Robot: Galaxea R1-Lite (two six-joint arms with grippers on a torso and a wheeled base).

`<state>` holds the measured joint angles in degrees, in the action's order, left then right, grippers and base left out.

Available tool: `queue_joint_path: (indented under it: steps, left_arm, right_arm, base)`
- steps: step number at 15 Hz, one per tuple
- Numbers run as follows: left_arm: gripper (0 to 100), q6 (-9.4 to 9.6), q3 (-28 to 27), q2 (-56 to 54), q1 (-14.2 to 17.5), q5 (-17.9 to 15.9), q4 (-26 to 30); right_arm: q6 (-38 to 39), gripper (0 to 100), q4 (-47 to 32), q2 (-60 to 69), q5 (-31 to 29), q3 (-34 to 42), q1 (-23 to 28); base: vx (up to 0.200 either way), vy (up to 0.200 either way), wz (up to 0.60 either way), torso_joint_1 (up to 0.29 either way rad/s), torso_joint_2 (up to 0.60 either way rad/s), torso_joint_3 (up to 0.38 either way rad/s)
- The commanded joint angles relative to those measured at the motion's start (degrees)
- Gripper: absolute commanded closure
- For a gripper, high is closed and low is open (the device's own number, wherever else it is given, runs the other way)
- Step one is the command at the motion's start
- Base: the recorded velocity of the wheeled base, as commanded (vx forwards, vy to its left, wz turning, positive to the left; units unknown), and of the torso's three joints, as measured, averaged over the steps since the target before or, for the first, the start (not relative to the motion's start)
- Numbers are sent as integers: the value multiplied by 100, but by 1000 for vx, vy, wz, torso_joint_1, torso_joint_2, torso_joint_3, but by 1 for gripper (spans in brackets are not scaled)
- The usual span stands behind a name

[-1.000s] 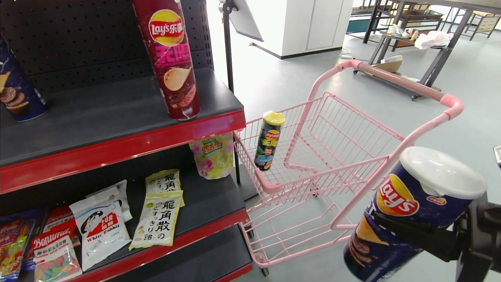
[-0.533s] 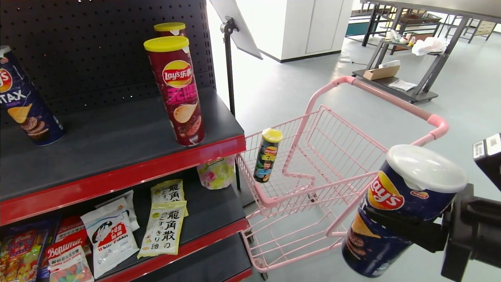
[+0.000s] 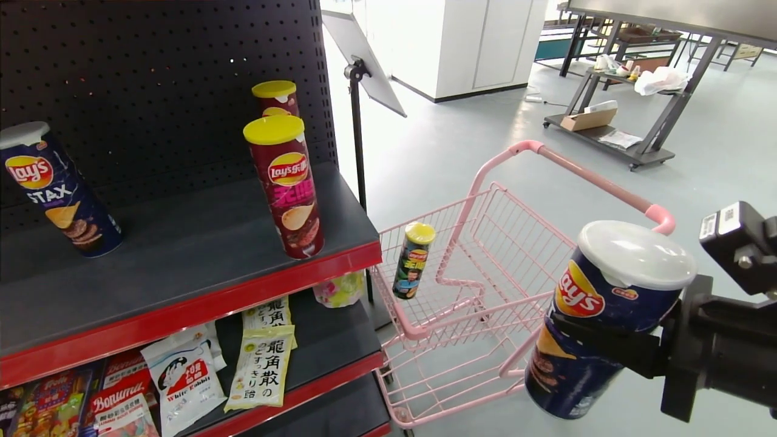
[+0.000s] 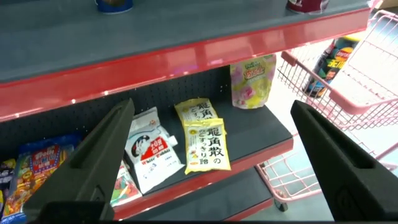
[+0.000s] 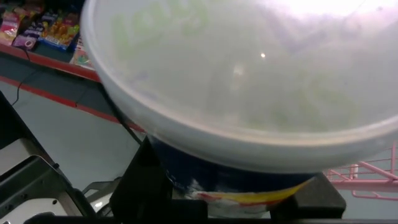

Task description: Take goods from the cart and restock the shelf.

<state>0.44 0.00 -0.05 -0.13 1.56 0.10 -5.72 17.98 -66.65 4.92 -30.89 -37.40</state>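
Note:
My right gripper [image 3: 598, 341] is shut on a navy chips can with a white lid [image 3: 610, 291], held tilted in the air beside the pink cart [image 3: 549, 243], near its handle. In the right wrist view the can's lid [image 5: 236, 74] sits close above the black fingers [image 5: 146, 186]. A small dark can with a yellow lid [image 3: 413, 260] stands in the cart's basket. The upper shelf [image 3: 182, 255] carries two maroon cans [image 3: 290, 185] and one navy can [image 3: 57, 197]. My left gripper [image 4: 211, 168] is open and holds nothing, in front of the lower shelf.
Snack bags [image 3: 261, 358] lie on the lower shelf, and a pale green pouch [image 4: 252, 81] stands at its end. A sign stand pole [image 3: 359, 133] rises between shelf and cart. Wheeled metal tables [image 3: 613, 130] stand far back on the grey floor.
The head camera has tilted up, bringing the can tops on the upper shelf into view. My right gripper still holds the navy can, which stays at about the same height.

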Motion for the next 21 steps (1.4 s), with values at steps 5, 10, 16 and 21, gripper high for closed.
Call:
queue_joint_path:
  steps: [5, 10, 16, 21]
  left_arm:
    - [0, 0, 0, 5, -4, 2, -1]
    - [0, -26, 0, 5, -4, 11, -1]
    - [0, -9, 0, 5, 5, 2, 8]
    - [0, -9, 0, 5, 5, 2, 8]
  right_arm:
    - [-8, 100, -5, -85, -71, 101, -4]
    - [-8, 100, 4, -112, -71, 101, 5]
    - [53, 100, 74, -103, -44, 312, 84]
    - [44, 100, 487, -147, 96, 338, 66]
  base:
    - [0, 0, 360, 42, -110, -63]
    - [0, 0, 600, 0, -1, 0]
    - [0, 67, 100, 2, 1, 1]
    - [0, 200, 0, 3, 1, 1]
